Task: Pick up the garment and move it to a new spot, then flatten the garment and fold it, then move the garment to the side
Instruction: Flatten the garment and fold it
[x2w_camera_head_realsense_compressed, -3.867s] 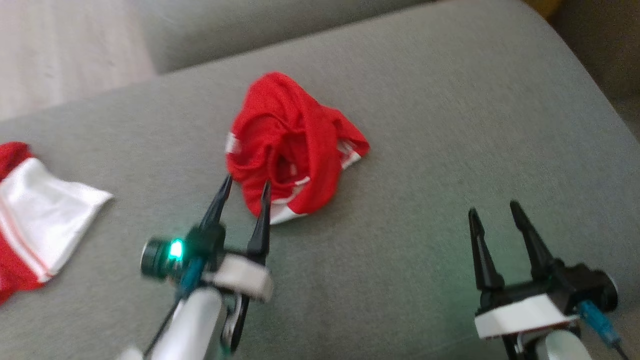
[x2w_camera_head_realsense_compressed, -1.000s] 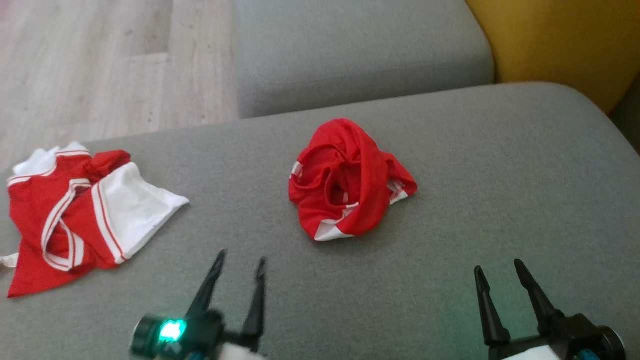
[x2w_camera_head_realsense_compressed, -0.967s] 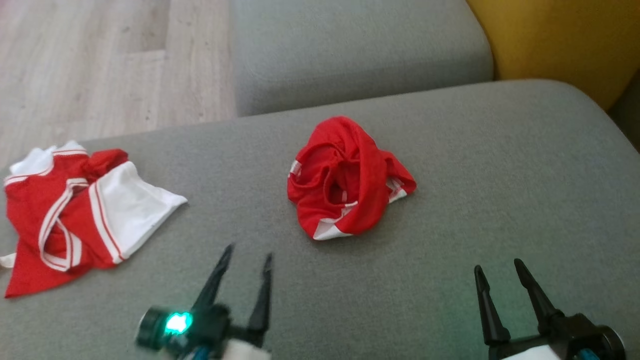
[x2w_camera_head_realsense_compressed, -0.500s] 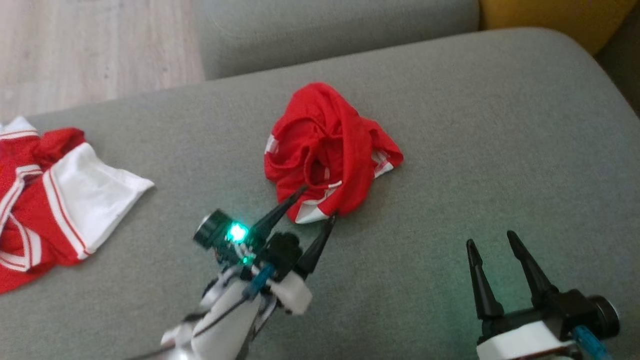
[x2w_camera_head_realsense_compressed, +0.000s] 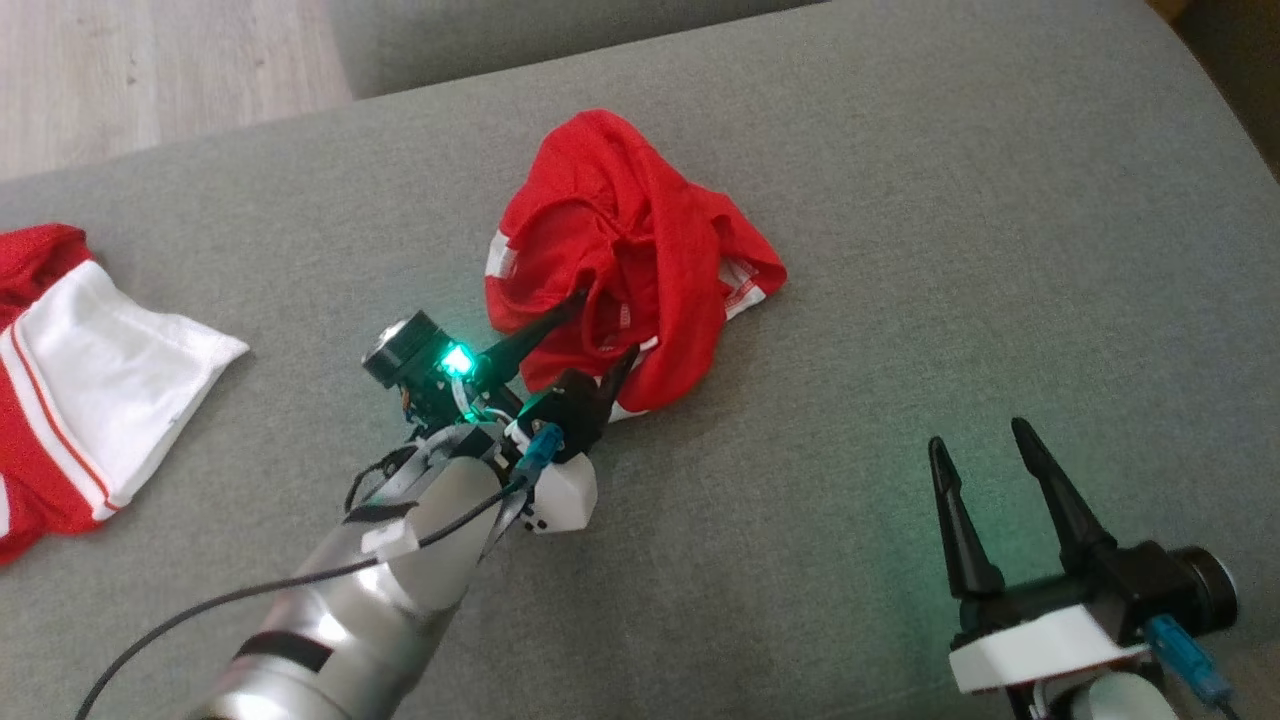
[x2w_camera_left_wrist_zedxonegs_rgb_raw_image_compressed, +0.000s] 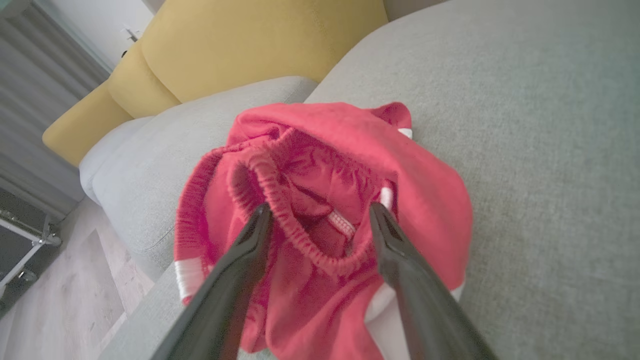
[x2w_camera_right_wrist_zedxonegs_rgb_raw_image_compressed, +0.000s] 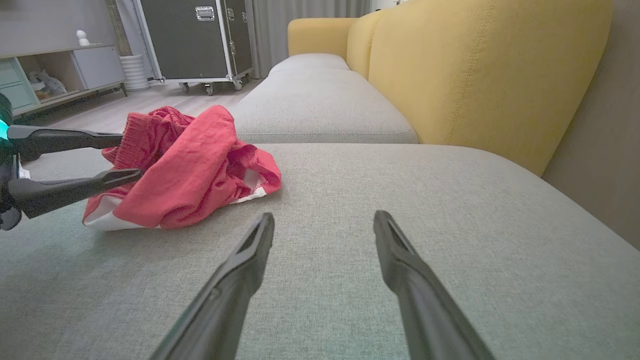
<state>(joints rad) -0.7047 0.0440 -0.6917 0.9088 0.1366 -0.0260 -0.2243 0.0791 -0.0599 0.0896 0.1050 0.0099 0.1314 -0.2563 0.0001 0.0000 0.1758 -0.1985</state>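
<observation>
Red mesh cloth with white trim, the garment (x2w_camera_head_realsense_compressed: 630, 270), is seen crumpled in a loose heap near the middle of the grey sofa cushion (x2w_camera_head_realsense_compressed: 950, 200), with its elastic waistband turned toward the robot. The left gripper (x2w_camera_head_realsense_compressed: 606, 324) is held at the heap's near edge with its jaws spread wide. In the left wrist view the near arc of the gathered waistband lies between the two fingers, but nothing is clamped.

The first step, the pick-up, is judged to be in hand, at the point just before the grasp. A closing of the jaws on the waistband is called for next, then a lift clear of the cushion.

The right gripper (x2w_camera_head_realsense_compressed: 978, 435) is held well apart to the right, equally wide open and empty, over bare cushion. A second red-and-white garment (x2w_camera_head_realsense_compressed: 90, 370) lies at the far left, well apart from the heap.
</observation>
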